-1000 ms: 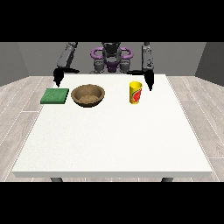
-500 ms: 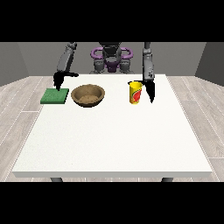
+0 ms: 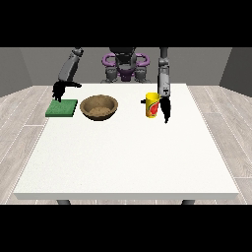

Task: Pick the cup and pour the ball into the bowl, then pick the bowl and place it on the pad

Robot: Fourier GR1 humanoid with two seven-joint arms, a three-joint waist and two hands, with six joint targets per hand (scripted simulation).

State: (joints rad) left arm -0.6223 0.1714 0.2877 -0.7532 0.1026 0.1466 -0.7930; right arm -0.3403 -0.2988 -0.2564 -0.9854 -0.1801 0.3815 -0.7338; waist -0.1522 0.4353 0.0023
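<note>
Lowered beside the yellow, red-labelled cup [image 3: 152,105], the view's-right hand [image 3: 165,109]; finger state unclear.

The hand at the view's right [image 3: 165,109] is hanging just beside the yellow cup [image 3: 152,105], possibly touching it; the brown bowl [image 3: 99,107] is sitting between the cup and the green pad [image 3: 62,108].

place: bare test room | cues: white table [image 3: 126,157], grey walls, wood-plank floor [image 3: 19,118]

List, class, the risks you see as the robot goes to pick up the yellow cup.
1. The hand at the view's right hangs close beside the upright yellow cup; a sideways nudge might tip it.
2. The wooden bowl is some way from the cup, so the ball could spill in transit.
</note>
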